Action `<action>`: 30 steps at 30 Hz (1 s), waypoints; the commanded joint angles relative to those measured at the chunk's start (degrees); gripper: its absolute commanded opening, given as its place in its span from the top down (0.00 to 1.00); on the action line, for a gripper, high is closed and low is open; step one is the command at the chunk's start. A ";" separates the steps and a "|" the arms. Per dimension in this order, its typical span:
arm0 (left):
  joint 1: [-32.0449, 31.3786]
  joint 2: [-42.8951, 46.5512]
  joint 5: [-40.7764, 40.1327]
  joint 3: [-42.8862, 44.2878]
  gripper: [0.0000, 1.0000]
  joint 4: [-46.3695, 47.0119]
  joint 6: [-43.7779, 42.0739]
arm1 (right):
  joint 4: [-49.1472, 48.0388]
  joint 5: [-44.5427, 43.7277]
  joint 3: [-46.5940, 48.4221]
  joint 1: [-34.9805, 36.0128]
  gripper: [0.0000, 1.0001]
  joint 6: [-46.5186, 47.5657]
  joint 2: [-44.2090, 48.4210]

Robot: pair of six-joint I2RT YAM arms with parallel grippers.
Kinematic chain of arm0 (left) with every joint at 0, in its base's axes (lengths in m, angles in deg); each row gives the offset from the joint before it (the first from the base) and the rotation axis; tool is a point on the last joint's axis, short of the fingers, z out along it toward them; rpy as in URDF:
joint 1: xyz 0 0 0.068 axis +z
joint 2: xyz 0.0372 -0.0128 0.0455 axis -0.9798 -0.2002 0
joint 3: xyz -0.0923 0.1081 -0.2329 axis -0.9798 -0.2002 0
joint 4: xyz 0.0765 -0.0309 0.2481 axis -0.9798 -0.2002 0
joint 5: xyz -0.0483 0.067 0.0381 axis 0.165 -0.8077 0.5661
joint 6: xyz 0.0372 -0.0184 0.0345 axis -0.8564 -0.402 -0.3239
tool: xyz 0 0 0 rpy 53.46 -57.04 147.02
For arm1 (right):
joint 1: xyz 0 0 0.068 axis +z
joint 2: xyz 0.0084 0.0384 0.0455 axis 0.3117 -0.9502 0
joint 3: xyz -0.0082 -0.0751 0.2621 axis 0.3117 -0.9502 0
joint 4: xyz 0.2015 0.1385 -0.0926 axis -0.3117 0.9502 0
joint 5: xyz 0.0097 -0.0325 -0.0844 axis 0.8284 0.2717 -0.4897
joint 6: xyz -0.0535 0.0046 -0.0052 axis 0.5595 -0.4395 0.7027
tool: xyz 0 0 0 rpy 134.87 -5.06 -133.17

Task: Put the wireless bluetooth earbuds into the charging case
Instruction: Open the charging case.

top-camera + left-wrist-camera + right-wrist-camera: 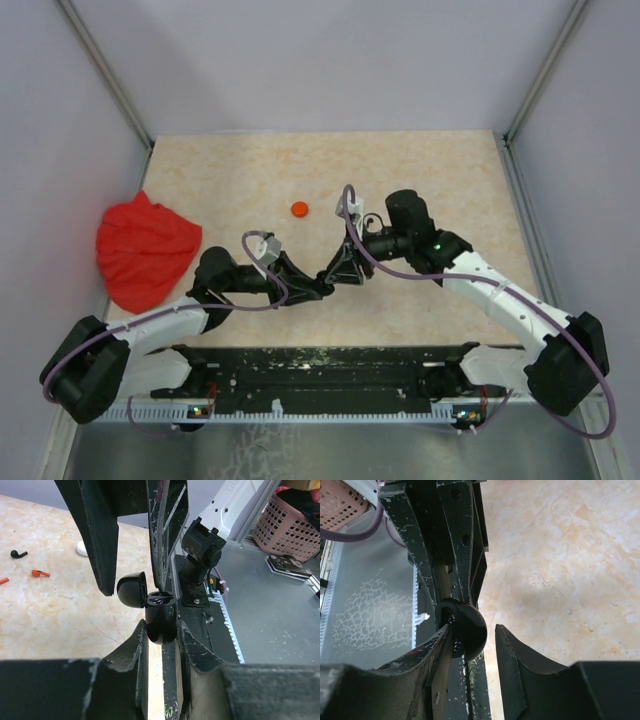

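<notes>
My left gripper [161, 630] is shut on the lower body of the black charging case [161, 620], held upright with its domed lid [132, 590] swung open to the left. Whether an earbud sits in the dark well I cannot tell. My right gripper [472, 630] is open around the case lid [470, 630]: one finger [437, 650] touches it, the other [512, 655] stands apart. In the top view both grippers [318, 288] [340, 272] meet at mid-table. A black earbud [19, 554] and an orange-red earbud [40, 573] lie on the table to the right.
A red cloth [145, 250] lies bunched at the table's left edge. An orange disc [300, 208] sits behind the grippers. A white round piece [82, 548] lies near the loose earbuds. A black rail [320, 375] runs along the near edge, and a pink basket [287, 520] stands off the table.
</notes>
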 commanded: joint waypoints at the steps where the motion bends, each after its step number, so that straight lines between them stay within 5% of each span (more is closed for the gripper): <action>1: -0.23 0.39 0.55 0.34 0.97 3.33 1.00 | -1.15 1.63 0.55 0.94 0.61 2.01 -0.99; 9: -0.21 0.11 0.66 0.43 0.92 3.42 1.46 | 0.15 0.53 1.50 1.15 0.76 3.00 -1.01; 20: -0.26 0.20 1.44 1.27 0.52 -1.92 -0.83 | 10.88 -9.04 6.50 4.65 0.94 8.85 -1.33; 30: -0.34 -1.27 3.24 2.53 0.48 -5.44 -2.07 | 17.87 -14.94 11.06 6.97 0.95 12.04 -1.43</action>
